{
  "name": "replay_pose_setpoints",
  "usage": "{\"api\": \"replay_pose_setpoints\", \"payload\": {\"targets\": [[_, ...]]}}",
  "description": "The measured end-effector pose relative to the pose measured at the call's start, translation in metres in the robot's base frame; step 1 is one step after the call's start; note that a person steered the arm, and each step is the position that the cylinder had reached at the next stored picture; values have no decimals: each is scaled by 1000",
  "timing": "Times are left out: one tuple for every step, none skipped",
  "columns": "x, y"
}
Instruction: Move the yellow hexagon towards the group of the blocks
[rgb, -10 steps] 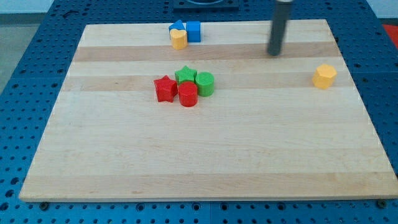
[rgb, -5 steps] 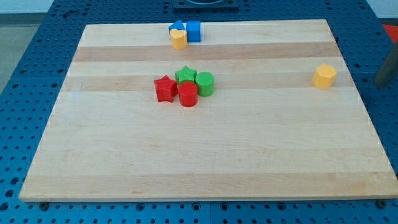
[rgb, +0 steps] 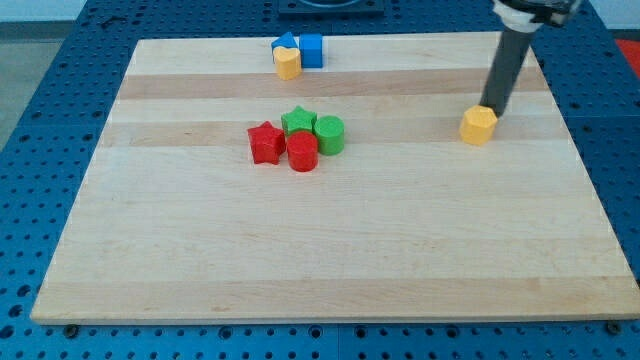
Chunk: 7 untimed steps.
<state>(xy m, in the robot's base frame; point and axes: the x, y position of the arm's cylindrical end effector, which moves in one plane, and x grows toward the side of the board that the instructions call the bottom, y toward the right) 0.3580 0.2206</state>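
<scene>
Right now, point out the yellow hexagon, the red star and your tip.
yellow hexagon (rgb: 478, 125), camera view, on its top face
red star (rgb: 265, 142), camera view, on its top face
my tip (rgb: 494, 110), camera view, the rod's very end, against the hexagon's right side

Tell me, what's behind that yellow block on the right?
Just behind the yellow hexagon, toward the view's top right, stands my tip, seemingly touching it. The contact itself is hidden.

My tip (rgb: 495, 111) sits at the upper right of the hexagon (rgb: 478, 126). Bare board (rgb: 400, 130) runs from it toward the frame's left up to the green cylinder (rgb: 329, 134) fronting the cluster. Lower half of frame unobstructed.
</scene>
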Motion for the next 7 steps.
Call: {"api": "replay_pose_setpoints", "payload": {"targets": [[13,36],[49,33],[70,-14],[45,-46],[14,-59],[23,-54],[25,-24]]}}
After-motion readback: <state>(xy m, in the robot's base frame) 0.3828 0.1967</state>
